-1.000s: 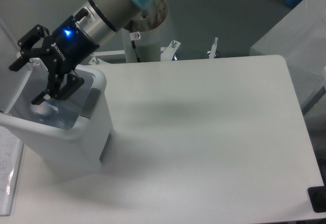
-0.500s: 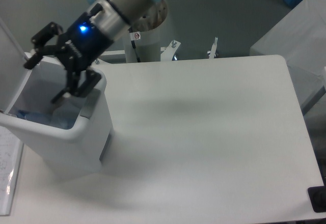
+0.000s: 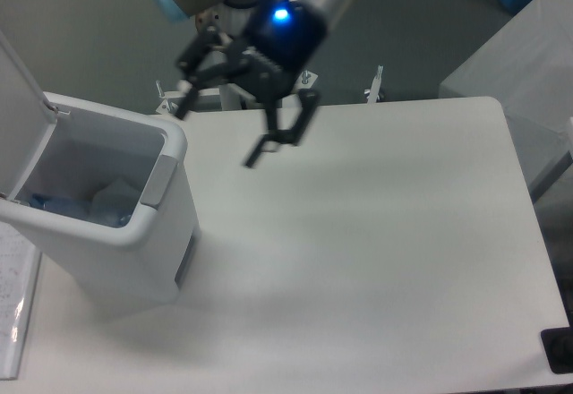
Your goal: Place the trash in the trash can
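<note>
The white trash can (image 3: 166, 233) stands at the table's left with its flip lid (image 3: 18, 72) raised. Inside it lies the trash: a clear bottle with a blue cap (image 3: 54, 206) and a crumpled clear wrapper (image 3: 115, 199) beside it. My gripper (image 3: 217, 134) hangs above the table to the right of the can, well clear of its rim. Its black fingers (image 3: 273, 139) are spread wide and hold nothing. A blue light glows on the wrist.
A white table (image 3: 376, 251) spreads out to the right of the can. The arm's base column (image 3: 260, 81) and metal brackets (image 3: 376, 85) stand behind the far edge. A sheet of paper (image 3: 13, 295) lies at the lower left. A dark block (image 3: 560, 351) sits at the lower right corner.
My gripper has lifted out of the trash can's opening and swung right, over the table's back left area. It stays open. The bottle and wrapper now show inside the can.
</note>
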Controlling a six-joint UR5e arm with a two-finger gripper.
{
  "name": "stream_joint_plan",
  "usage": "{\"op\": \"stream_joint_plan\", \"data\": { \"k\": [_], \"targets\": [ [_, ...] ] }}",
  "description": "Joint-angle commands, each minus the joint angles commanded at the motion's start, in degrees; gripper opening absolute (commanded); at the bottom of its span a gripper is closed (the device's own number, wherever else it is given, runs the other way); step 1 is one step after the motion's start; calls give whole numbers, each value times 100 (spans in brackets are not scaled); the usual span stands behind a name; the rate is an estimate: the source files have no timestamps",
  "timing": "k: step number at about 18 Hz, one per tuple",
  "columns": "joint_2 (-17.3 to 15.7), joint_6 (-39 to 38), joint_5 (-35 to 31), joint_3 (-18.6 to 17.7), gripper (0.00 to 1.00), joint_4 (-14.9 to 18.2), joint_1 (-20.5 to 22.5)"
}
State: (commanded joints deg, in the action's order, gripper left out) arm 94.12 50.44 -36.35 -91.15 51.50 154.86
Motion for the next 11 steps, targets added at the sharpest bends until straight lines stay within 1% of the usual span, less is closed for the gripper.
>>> {"op": "stream_joint_plan", "data": {
  "k": [2,4,6,8,11],
  "targets": [
    [228,123,-869,211,100,9,9],
    [544,141,-1774,527,100,26,-8],
    [817,185,-2400,721,100,35,-26],
    [950,282,-2840,722,100,44,-35],
    [1011,396,-3858,722,100,123,-52]
  ]
}}
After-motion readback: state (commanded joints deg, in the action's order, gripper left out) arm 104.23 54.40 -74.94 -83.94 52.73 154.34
